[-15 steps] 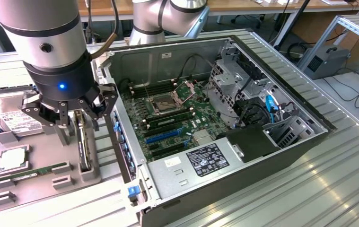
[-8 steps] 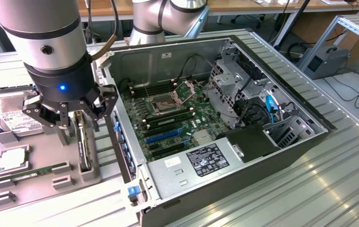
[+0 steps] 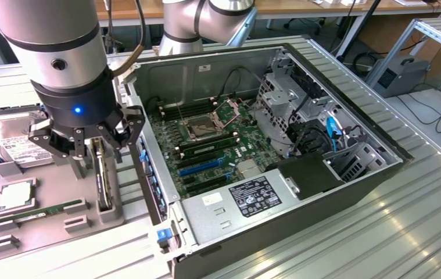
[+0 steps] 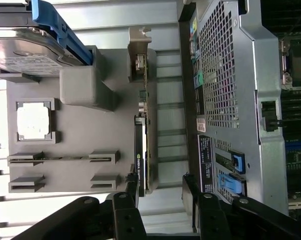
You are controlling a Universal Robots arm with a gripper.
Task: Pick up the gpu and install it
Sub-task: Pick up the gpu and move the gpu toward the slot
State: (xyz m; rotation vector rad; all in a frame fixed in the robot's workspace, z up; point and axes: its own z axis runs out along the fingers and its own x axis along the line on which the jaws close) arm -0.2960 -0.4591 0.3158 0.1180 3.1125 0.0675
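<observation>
Clearly picking up is in hand: beside the one open computer case (image 3: 197,75), on the exterior view's left, over one grey holder (image 3: 57,224), the gripper (image 3: 88,148) hangs part open, empty, above the one gpu (image 3: 104,180), which stands on edge. Grasping calls for jaws straddling its thin board. One hard drive (image 3: 11,139) and one RAM stick (image 3: 38,214) share the holder.

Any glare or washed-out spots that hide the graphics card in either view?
Exterior view: glare streaks on the ribbed table, away from the graphics card, which is free of it. Wrist view: the CPU top looks washed out; the card is evenly lit.
</observation>
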